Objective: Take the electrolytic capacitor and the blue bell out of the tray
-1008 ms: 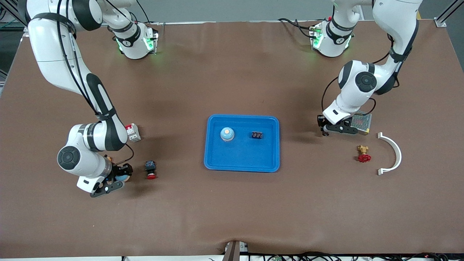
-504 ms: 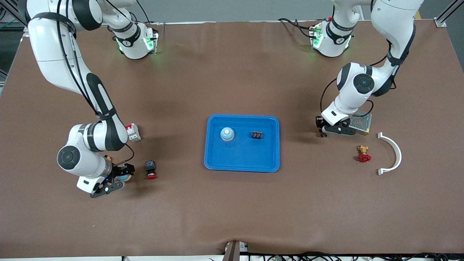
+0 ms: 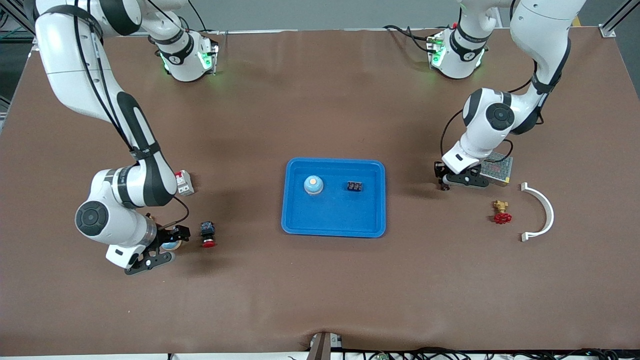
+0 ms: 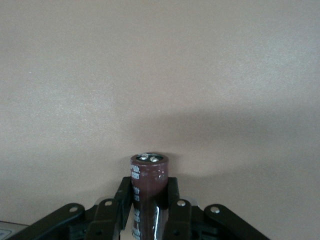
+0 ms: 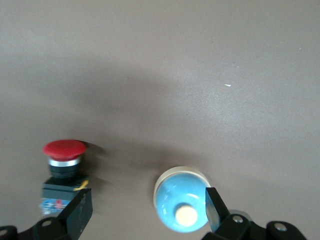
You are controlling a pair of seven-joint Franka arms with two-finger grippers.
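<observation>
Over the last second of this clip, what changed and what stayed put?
The right pincer opened and let go of the bell, which sits on the table beside the red push button. The left pincer, shut on the capacitor, barely moved. The tray, its contents, the valve and the white bracket stayed put.

Faint white print runs down the capacitor's (image 4: 148, 192) brown sleeve, but none of it can be read.

Brown cylindrical capacitor (image 4: 148, 192) in left gripper (image 4: 148, 210); blue bell (image 5: 182, 198) upright on table.
</observation>
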